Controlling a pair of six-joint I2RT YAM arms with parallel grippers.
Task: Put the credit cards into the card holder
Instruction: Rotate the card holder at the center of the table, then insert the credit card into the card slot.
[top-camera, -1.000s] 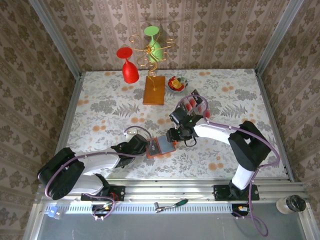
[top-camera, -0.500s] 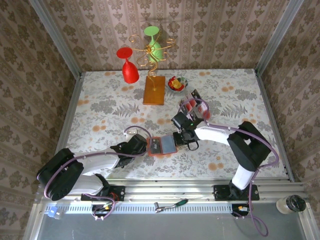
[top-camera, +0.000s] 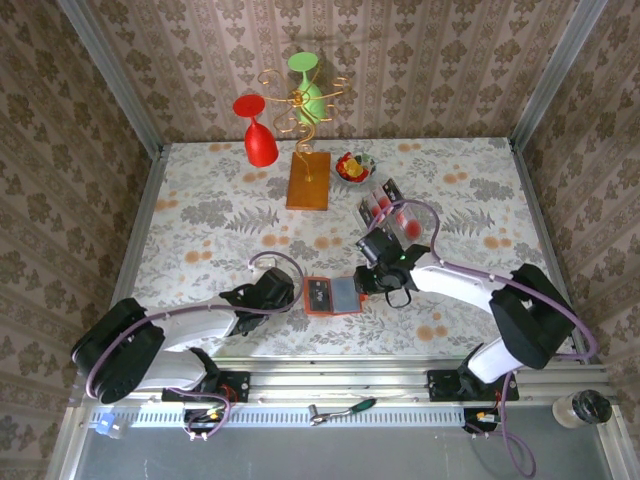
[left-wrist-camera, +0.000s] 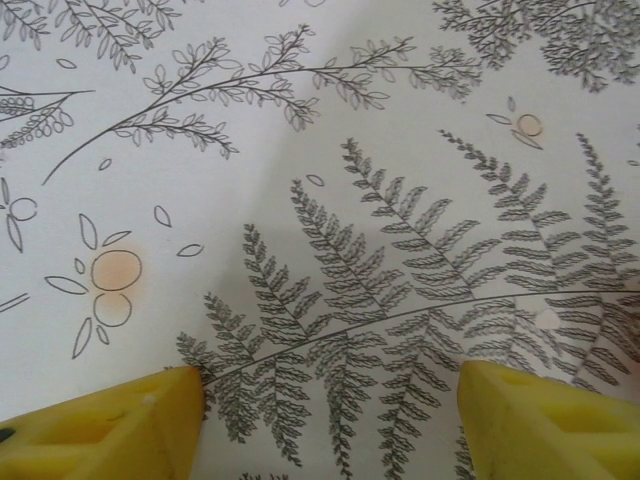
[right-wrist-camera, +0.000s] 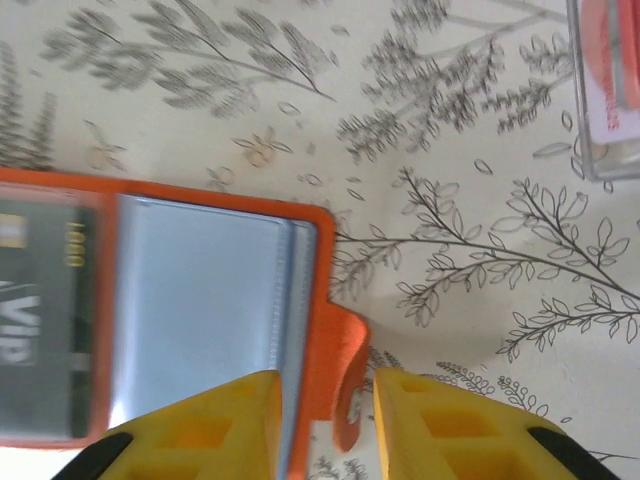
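The card holder (top-camera: 345, 295) lies unfolded flat on the tablecloth: an orange-red frame with a grey-blue inner panel (right-wrist-camera: 195, 300) on its right half. A dark credit card (right-wrist-camera: 40, 330) marked VIP sits in its left half (top-camera: 318, 295). My right gripper (right-wrist-camera: 325, 420) straddles the holder's right edge and its curled orange tab (right-wrist-camera: 350, 370), jaws narrowly open with a gap beside the tab. More credit cards (top-camera: 384, 208) rest in a clear case behind it, one pinkish-white (right-wrist-camera: 605, 90). My left gripper (left-wrist-camera: 330, 410) hovers open over bare cloth just left of the holder (top-camera: 283, 292).
An orange-brown block (top-camera: 308, 180) with a gold wire stand holds a red glass (top-camera: 260, 142) and a green glass (top-camera: 307, 88) at the back. A small bowl (top-camera: 354, 166) of red and yellow pieces sits beside it. Metal rails border the table.
The holder went from partly lifted to lying fully open and flat, shifted slightly right. My right arm swung right and its jaws closed, then parted. The left arm stayed still.
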